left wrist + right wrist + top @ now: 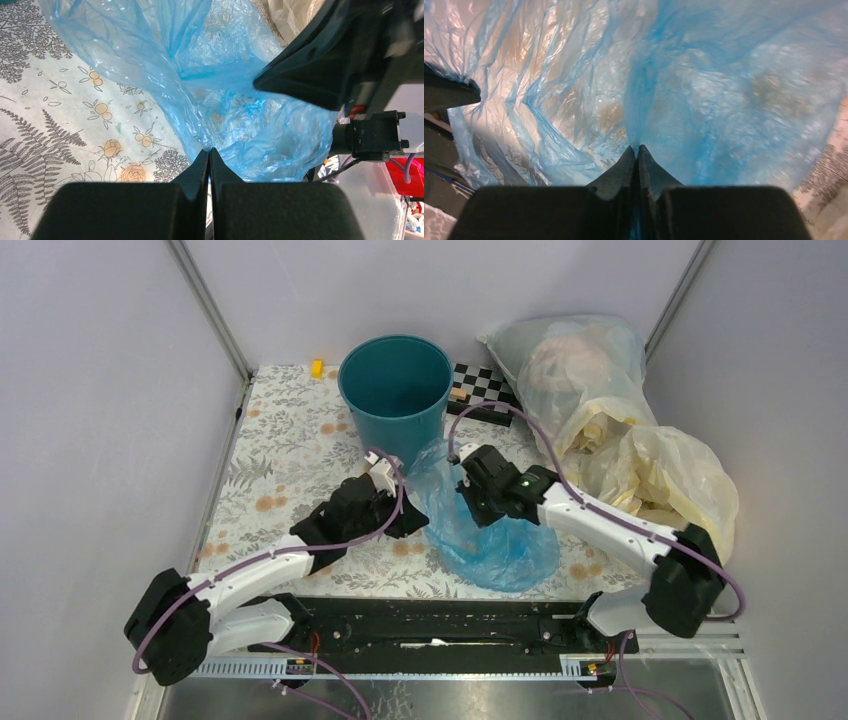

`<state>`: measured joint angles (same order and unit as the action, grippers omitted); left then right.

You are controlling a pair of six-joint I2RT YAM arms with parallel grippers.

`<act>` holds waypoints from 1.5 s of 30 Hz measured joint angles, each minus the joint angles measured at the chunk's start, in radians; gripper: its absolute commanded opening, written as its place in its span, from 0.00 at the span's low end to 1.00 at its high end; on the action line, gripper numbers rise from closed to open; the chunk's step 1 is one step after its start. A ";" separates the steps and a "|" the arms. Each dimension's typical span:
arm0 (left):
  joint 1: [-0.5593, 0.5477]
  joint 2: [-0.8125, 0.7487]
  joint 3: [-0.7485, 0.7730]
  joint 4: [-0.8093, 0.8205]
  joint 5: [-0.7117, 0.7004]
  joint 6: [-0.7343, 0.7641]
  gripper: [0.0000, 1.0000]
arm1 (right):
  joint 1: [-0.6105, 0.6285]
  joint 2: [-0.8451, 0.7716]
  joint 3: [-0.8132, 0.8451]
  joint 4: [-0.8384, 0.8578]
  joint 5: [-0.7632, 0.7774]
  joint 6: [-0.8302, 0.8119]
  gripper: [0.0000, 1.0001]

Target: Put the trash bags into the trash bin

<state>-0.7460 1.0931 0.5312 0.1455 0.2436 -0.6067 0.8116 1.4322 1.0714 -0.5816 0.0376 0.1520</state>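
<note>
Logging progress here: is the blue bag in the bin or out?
Out: the blue bag lies on the table beside the bin, outside its rim.

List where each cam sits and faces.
Top external: fixed above and behind the arms, both in view, looking down on table, trash bin, trash bag.
Left wrist: rides the left arm, looks along the left tool, shut on the trash bag; right tool opposite.
Right wrist: same for the right tool, shut on the bag; left tool at left edge.
Shared: both wrist views show the bag and the other tool.
</note>
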 measured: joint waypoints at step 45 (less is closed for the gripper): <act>0.000 -0.048 0.772 -0.709 0.038 0.165 0.00 | 0.005 -0.426 -0.086 0.309 -0.087 0.095 0.00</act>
<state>-0.7460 1.0454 1.3029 -0.5636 0.2813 -0.4416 0.8169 1.0058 0.9852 -0.2729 -0.0498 0.2466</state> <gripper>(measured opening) 0.001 0.011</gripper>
